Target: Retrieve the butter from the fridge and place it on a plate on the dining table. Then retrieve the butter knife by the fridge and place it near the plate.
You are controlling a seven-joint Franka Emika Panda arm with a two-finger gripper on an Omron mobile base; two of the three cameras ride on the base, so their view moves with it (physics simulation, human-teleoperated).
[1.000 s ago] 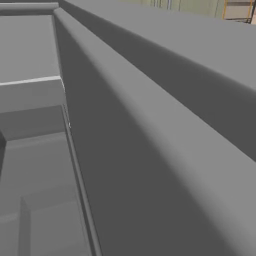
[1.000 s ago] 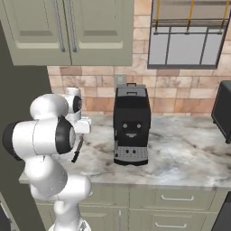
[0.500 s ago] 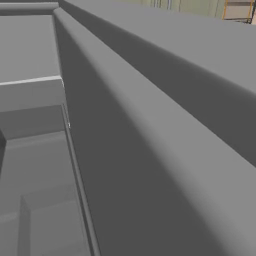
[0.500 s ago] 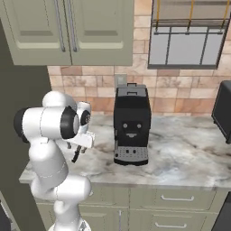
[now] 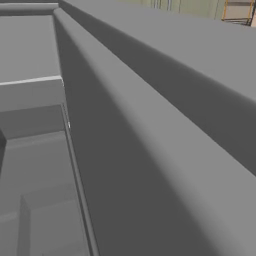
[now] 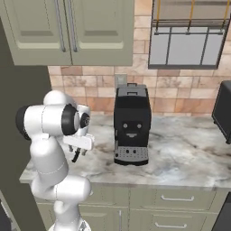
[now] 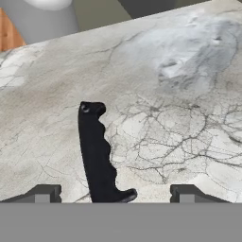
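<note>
My claw [image 7: 113, 193] hangs over the marble worktop [image 7: 179, 94], jaws wide apart with nothing between them. The butter knife's [image 7: 97, 151] black handle lies flat nearer my left finger; I judge I should shift to centre it before closing. The right base view adds the coffee machine [image 6: 131, 124] to the right of my claw.

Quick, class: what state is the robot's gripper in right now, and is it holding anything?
Gripper: open, holding nothing; its fingertips stand apart on either side of the butter knife lying on the marble counter.
</note>
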